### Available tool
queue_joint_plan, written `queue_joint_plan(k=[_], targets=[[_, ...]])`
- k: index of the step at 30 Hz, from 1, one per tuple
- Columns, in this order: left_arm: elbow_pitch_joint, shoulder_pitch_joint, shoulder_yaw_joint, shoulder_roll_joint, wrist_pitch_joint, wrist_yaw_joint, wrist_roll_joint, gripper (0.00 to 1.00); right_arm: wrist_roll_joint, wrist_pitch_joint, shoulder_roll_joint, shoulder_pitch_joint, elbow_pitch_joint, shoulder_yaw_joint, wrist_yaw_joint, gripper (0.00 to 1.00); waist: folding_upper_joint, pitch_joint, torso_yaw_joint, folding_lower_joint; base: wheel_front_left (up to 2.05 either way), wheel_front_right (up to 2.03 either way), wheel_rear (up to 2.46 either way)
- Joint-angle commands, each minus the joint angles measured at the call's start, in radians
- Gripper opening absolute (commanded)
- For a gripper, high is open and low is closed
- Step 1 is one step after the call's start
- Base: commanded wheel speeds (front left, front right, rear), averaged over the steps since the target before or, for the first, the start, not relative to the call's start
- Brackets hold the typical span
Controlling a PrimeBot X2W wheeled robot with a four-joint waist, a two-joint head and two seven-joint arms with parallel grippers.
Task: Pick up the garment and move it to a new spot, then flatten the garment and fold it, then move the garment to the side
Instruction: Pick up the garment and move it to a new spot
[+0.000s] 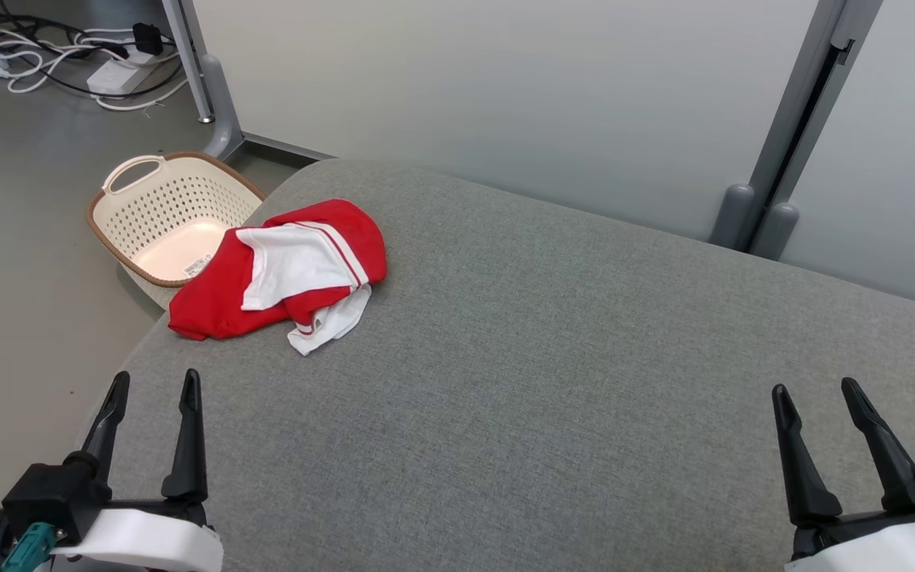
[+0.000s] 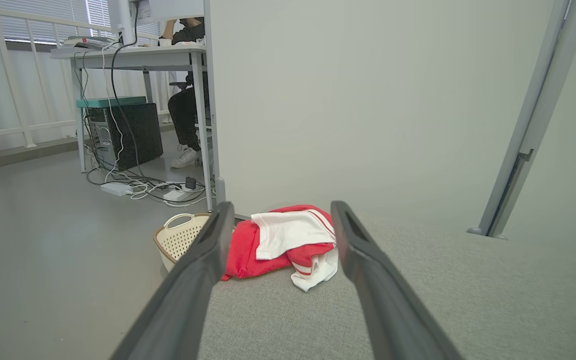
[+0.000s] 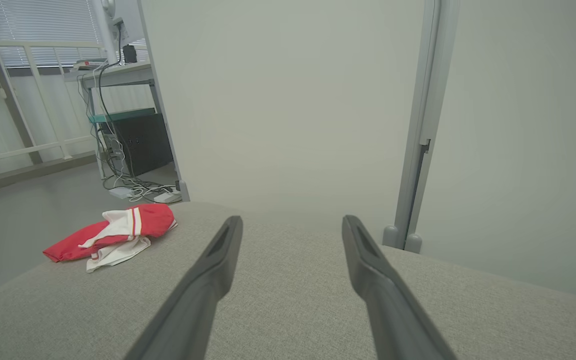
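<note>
A red and white garment (image 1: 283, 270) lies crumpled near the far left corner of the grey padded table (image 1: 553, 373). My left gripper (image 1: 154, 385) is open at the lower left, well short of the garment, nothing between its fingers. In the left wrist view the garment (image 2: 283, 242) sits straight ahead between the two spread fingers (image 2: 208, 255). My right gripper (image 1: 815, 389) is open at the lower right, far from the cloth. The right wrist view has the garment (image 3: 113, 235) off to the left on the table.
A cream perforated basket (image 1: 167, 214) stands on the floor just beyond the table's left corner. Cables and power strips (image 1: 100, 63) lie on the floor behind it. A grey partition wall (image 1: 505, 87) closes the far side. A seated person's legs (image 2: 185, 110) show under a desk.
</note>
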Motion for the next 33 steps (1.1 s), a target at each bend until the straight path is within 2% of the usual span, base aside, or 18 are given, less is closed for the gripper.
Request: queue_joint_plan(k=[1, 7, 12, 16, 21, 26, 31, 32, 33], targets=[[0.001, -0.013, 0.004, 0.006, -0.006, 0.001, 0.003, 1.0, 0.005, 0.002, -0.004, -0.008, -0.001, -0.002, 0.0, 1.0, 0.0, 0.006, -0.001, 0.0, 0.0, 0.0, 0.0], [0.034, -0.057, 0.004, -0.009, -0.025, -0.013, -0.018, 1.0, -0.002, 0.016, -0.017, -0.037, -0.025, 0.004, 0.0, 1.0, 0.0, 0.063, -0.032, 0.0, 0.0, 0.0, 0.0], [0.154, -0.189, 0.013, -0.037, -0.051, -0.055, -0.057, 1.0, -0.024, 0.05, -0.034, -0.095, -0.079, 0.009, 0.0, 1.0, 0.0, 0.189, -0.092, 0.0, 0.0, 0.0, 0.0], [0.355, -0.35, 0.034, -0.07, -0.067, -0.123, -0.123, 1.0, -0.043, 0.077, -0.047, -0.146, -0.126, 0.013, 0.0, 1.0, 0.0, 0.312, -0.144, 0.0, 0.0, 0.0, 0.0], [0.676, -0.575, 0.035, -0.088, -0.073, -0.205, -0.165, 1.0, -0.053, 0.088, -0.054, -0.198, -0.154, 0.007, 0.0, 1.0, 0.0, 0.43, -0.182, 0.0, 0.0, 0.0, 0.0], [0.96, -0.728, 0.02, -0.082, -0.04, -0.239, -0.177, 1.0, -0.05, 0.072, -0.056, -0.242, -0.148, 0.016, 0.0, 1.0, 0.0, 0.492, -0.214, 0.0, 0.0, 0.0, 0.0], [1.157, -0.805, 0.022, -0.075, -0.007, -0.253, -0.202, 1.0, -0.057, 0.059, -0.047, -0.263, -0.133, 0.018, 0.0, 1.0, 0.0, 0.514, -0.226, 0.0, 0.0, 0.0, 0.0], [1.181, -0.813, 0.024, -0.074, -0.014, -0.254, -0.205, 0.89, -0.058, 0.057, -0.045, -0.266, -0.129, 0.017, 0.0, 1.0, 0.0, 0.514, -0.226, 0.0, 0.0, 0.0, 0.0], [1.198, -0.82, 0.024, -0.069, -0.027, -0.253, -0.202, 0.33, -0.057, 0.054, -0.042, -0.269, -0.127, 0.018, 0.0, 1.0, 0.0, 0.514, -0.227, 0.0, 0.0, 0.0, 0.0]])
